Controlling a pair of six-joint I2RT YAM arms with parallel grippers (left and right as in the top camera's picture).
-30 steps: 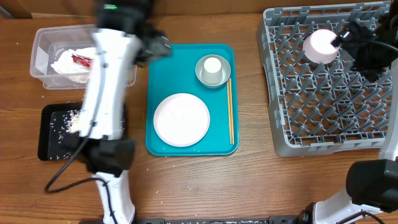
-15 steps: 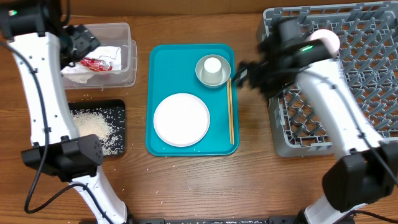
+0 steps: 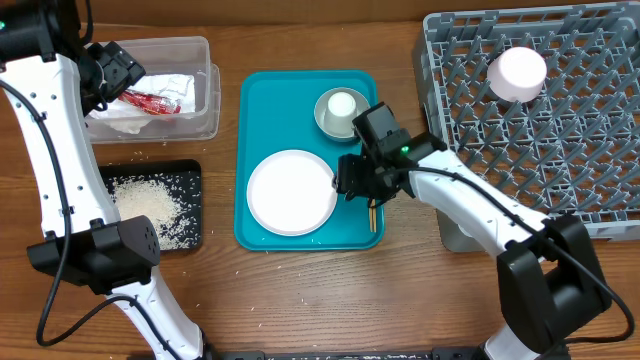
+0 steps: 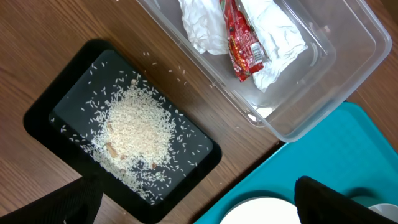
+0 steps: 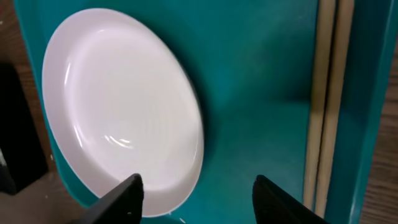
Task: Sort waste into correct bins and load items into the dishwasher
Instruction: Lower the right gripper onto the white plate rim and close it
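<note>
Wooden tabletop, teal tray: on its near half the right gripper hangs, jaws apart, at the right rim of the large white plate, chopsticks just right; left of the tray, the left gripper gapes over the clear tub.

The left hand hangs spread wide near the desk's far left corner; the right hand points down over the desk's middle, fingers parted.
</note>
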